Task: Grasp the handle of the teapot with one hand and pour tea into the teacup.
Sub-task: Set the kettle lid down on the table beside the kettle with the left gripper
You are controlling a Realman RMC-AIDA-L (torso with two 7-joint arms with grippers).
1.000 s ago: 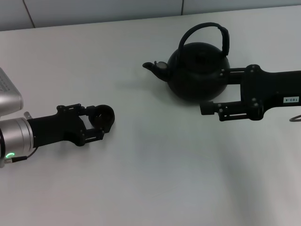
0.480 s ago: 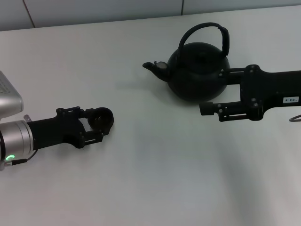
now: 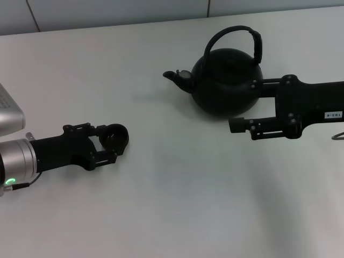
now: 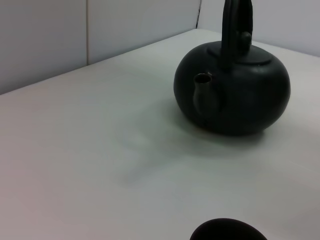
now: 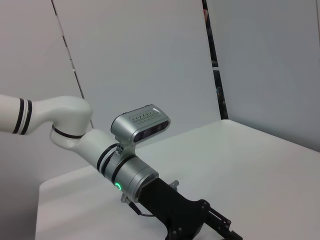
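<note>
The teapot (image 3: 227,86) is sitting on the white worktop (image 3: 177,204) toward the far right, spout pointing to the robot's left, with its handle (image 3: 236,37) arching upright over the lid. The right gripper (image 3: 243,105) is reaching in from the right at about the height of the pot's handle, its two fingers spread wide: one is above the pot's right flank, the other is nearer the front. It is gripping nothing, and it is sitting at about the handle's height, nearer the front.

The left gripper (image 3: 110,144) is resting near the left edge, its fingers partly open around the teacup (image 3: 114,137), well apart from the pot. In the left wrist view only the cup's dark rim (image 4: 227,231) is showing, with the teapot (image 4: 235,95) beyond it.

The pot is looking like cast iron, so it is probably heavy and rigid with a matte, fairly grippy surface. The thicker upper right stretch of the handle seems the best place to take hold, since a firm pinch there should be keeping the body from swinging while tilting. The cup is small and light, and would tip easily.
</note>
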